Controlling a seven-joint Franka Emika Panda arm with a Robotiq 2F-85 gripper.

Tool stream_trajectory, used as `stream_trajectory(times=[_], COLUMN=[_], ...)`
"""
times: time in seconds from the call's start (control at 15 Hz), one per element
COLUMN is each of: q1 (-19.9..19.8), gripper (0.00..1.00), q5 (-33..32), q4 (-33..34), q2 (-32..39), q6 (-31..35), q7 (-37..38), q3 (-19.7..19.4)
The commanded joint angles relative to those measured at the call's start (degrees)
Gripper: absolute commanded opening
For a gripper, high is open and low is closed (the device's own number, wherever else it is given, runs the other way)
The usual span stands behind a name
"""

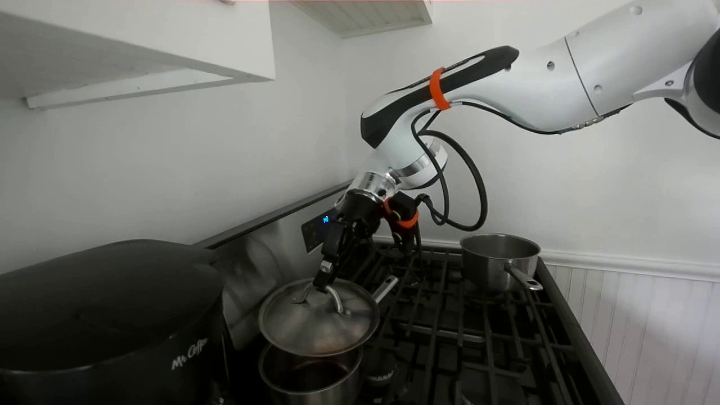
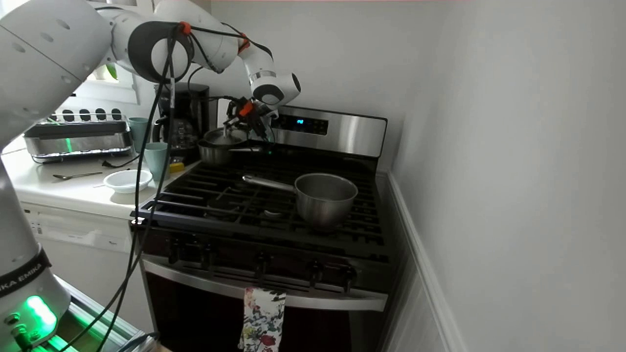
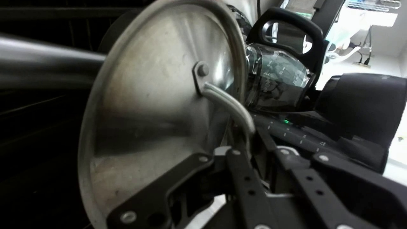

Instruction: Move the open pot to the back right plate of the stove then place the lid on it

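Against a white wall (image 2: 362,58), stainless-steel gas range (image 2: 291,252), topped with black cast-iron grates to bear pans over flame. Above it, high-arched Panda arm (image 1: 529,90), probably posed so as to reach down on the target clear of the raised back panel (image 2: 352,134). Just beside the range, black Mr. Coffee coffee maker (image 1: 112,304), close enough to call for care on that side.

On the front right burner, as reckoned from the range's front, uncovered steel saucepan (image 2: 325,205), taken here as the open pot of the task; not certain. By that reckoning, not at the back right grate (image 1: 413,270). On the back left burner, second saucepan (image 2: 215,156), likewise long-handled. Inward-pointing handles (image 2: 268,183) on both, perhaps to keep from jutting past the range's edge.

Just over the back left saucepan, partly baring its mouth, domed steel lid (image 1: 319,329); touching the rim or apart, cannot tell. On top, Robotiq gripper (image 1: 324,280), with jaws clenched on the lid's arched loop handle (image 3: 229,101), presumably as the one sure purchase on a slick dome. Lifting off or setting down: cannot tell. Next, likely, keep the lid level, against swinging or slipping in the grip.
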Motion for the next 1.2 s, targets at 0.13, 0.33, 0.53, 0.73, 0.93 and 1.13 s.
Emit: stream_trajectory(times=[0.13, 0.33, 0.53, 0.73, 0.93, 1.13], q1=[-1.8, -2.3, -0.6, -0.5, -0.4, -1.2], gripper=[0.04, 0.04, 0.15, 0.15, 0.04, 0.04], q5=[4.3, 6.3, 5.1, 5.5, 5.6, 6.3], q4=[-9.5, -16.6, -11.9, -14.9, -15.6, -19.3], q2=[-8.6, -14.4, -11.5, -13.9, -14.1, -15.9], q6=[0.5, 1.2, -0.8, -0.7, -0.6, 0.4], q7=[-4.8, -6.5, -5.4, -5.9, -6.2, -5.7], q3=[-2.4, -4.7, -7.0, -7.8, -7.8, -9.9])
